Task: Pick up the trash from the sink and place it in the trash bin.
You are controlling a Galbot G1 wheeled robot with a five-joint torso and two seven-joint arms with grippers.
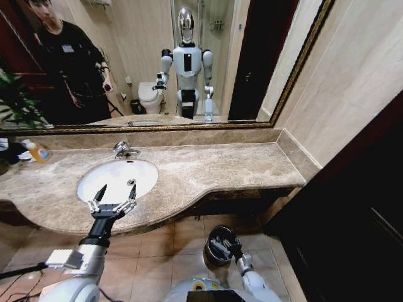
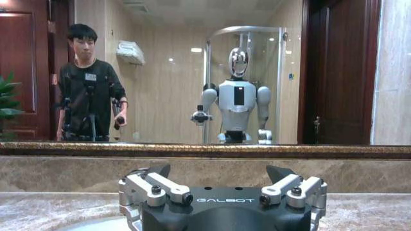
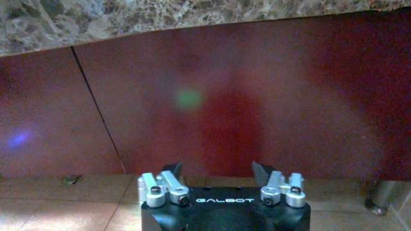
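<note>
No trash can be made out in the sink [image 1: 135,173]; the white bowl looks bare, so the clearing is judged finished or nearly so. The left claw [image 1: 113,196] is held over the sink's front edge, its fingers spread apart and nothing between them. The right claw [image 1: 221,246] is lowered below the tabletop [image 1: 214,170], over the trash bin [image 1: 215,260] on the floor in front of the sink cabinet; its fingers are also apart and empty, which suits a drop just made. Pale trash lies inside the bin.

For room: the faucet [image 1: 124,149] stands at the sink's back rim, with the mirror behind it. A bottle [image 1: 38,151] is seen well left of the sink. To the right of the sink, open marble is offered. Beneath, the tabletop's overhanging edge and the red cabinet front [image 3: 257,96] close in on the right claw.
</note>
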